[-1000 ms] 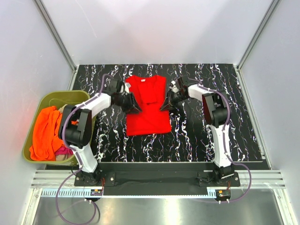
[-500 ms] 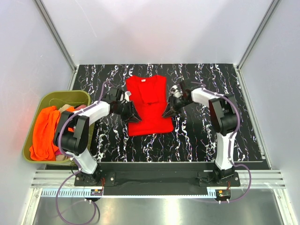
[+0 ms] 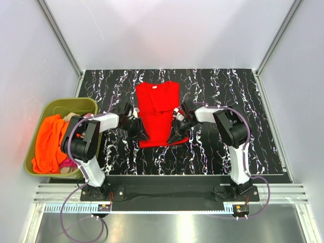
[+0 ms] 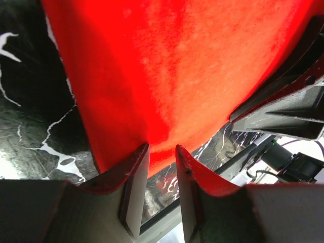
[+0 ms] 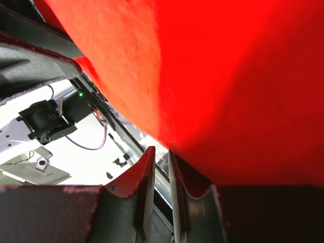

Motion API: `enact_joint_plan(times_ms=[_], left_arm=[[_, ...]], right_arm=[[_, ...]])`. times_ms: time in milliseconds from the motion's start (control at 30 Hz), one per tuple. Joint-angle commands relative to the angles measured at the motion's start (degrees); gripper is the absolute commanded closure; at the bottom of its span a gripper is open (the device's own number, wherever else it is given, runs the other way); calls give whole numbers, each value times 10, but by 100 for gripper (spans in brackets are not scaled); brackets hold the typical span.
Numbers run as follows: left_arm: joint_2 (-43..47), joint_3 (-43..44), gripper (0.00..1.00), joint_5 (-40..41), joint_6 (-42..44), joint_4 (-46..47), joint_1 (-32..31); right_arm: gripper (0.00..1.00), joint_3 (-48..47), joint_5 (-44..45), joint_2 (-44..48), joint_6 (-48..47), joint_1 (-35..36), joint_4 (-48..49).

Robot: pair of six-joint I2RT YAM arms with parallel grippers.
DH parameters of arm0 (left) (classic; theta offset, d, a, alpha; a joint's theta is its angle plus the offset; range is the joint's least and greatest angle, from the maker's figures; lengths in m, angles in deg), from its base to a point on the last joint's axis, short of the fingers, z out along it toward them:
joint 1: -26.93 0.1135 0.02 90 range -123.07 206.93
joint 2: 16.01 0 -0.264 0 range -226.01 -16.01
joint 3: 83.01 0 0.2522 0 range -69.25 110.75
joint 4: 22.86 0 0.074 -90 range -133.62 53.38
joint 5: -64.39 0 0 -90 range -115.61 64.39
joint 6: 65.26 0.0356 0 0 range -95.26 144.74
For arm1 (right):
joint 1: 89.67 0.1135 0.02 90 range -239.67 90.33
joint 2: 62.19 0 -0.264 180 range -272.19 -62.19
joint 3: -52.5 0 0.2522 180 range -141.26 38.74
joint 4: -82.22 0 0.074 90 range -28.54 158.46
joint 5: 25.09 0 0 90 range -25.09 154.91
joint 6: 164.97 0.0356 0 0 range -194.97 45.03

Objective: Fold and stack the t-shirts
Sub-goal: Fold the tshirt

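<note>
Bright red t-shirt (image 3: 159,114), black table veined with white (image 3: 228,147), olive-green tub (image 3: 50,108), orange shirt (image 3: 48,144), magenta cloth (image 3: 69,163), black-and-white arms (image 3: 240,157)

Red t-shirt (image 3: 158,109): soft matt cloth, fine fuzzy nap up close. Table (image 3: 223,91) beneath: smooth glossy black, white marble veining. My left fingers (image 4: 129,177): smooth dark plastic, slight sheen, paler inner faces. Tub (image 3: 40,114): olive plastic, dull sheen. Orange shirt (image 3: 48,142) inside: matt cloth.
</note>
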Motion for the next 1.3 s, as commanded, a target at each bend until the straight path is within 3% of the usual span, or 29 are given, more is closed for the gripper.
enact_joint_plan(times_ms=[0, 167, 333, 467, 633, 767, 867, 1100, 1267], left_arm=[[13, -33, 65, 56, 33, -6, 6], [102, -83, 62, 66, -22, 5, 5], [245, -130, 48, 85, -107, 15, -2], [338, -182, 40, 119, -231, 41, -7], [415, -317, 37, 170, -420, 168, -22], [463, -376, 37, 265, -537, 211, -53], [462, -391, 37, 304, -564, 219, -65], [398, -404, 41, 320, -614, 242, -83], [370, -392, 48, 327, -662, 194, -102]], right_arm=[[75, 44, 70, 32, 2, -10, 0], [71, 103, 82, 145, 31, -14, -14], [59, 143, 110, 236, 83, -19, -19], [40, 162, 172, 271, 161, -23, -9], [20, 264, 251, 349, 340, -24, 106], [20, 325, 298, 375, 423, -22, 192], [22, 360, 337, 387, 454, -18, 237], [45, 419, 370, 373, 530, -4, 314], [46, 423, 387, 368, 552, 5, 318]])
